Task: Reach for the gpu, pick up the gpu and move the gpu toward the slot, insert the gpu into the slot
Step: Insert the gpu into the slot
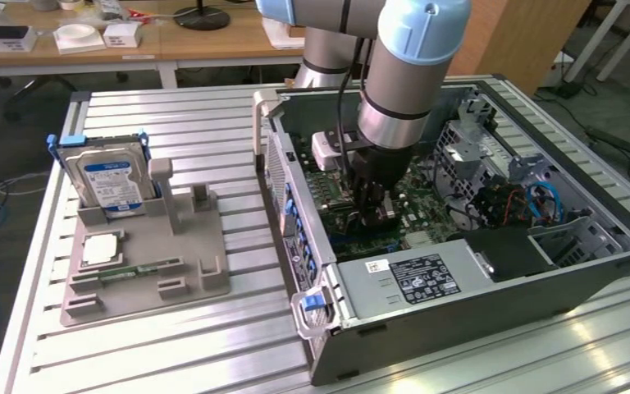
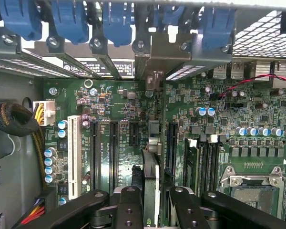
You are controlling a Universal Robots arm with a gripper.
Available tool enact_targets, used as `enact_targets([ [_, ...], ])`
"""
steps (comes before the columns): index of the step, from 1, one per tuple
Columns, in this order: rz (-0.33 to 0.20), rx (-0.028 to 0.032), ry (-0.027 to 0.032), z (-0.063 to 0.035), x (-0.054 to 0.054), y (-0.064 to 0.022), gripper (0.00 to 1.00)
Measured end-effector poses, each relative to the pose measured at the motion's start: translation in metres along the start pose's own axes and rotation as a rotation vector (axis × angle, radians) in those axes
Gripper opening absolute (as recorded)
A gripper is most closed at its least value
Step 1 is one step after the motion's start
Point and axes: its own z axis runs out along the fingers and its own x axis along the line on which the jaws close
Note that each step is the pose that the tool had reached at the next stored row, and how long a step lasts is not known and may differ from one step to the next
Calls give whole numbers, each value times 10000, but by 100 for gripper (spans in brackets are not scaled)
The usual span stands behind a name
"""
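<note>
The gripper (image 1: 371,215) reaches down inside the open computer case (image 1: 577,279), low over the green motherboard (image 2: 133,100). In the wrist view its black fingers (image 2: 131,207) stand on either side of the gpu (image 2: 151,188), seen edge-on as a thin upright card; the jaws pinch it from both flanks. The card's end bracket runs up to the case's rear wall beneath the blue slot latches (image 2: 117,21), and its lower edge sits among the long black expansion slots (image 2: 113,152). Outside the case, on the exterior view's left, a grey fixture (image 1: 145,271) carries a hard drive (image 1: 112,182) with a blue label; its writing is unreadable. A white-and-black sticker on the power supply (image 1: 419,279) is likewise illegible.
</note>
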Motion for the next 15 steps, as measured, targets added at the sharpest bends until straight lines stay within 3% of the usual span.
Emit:
enact_targets([
  [15,0,9,-12,-30,-3,-1,26],
])
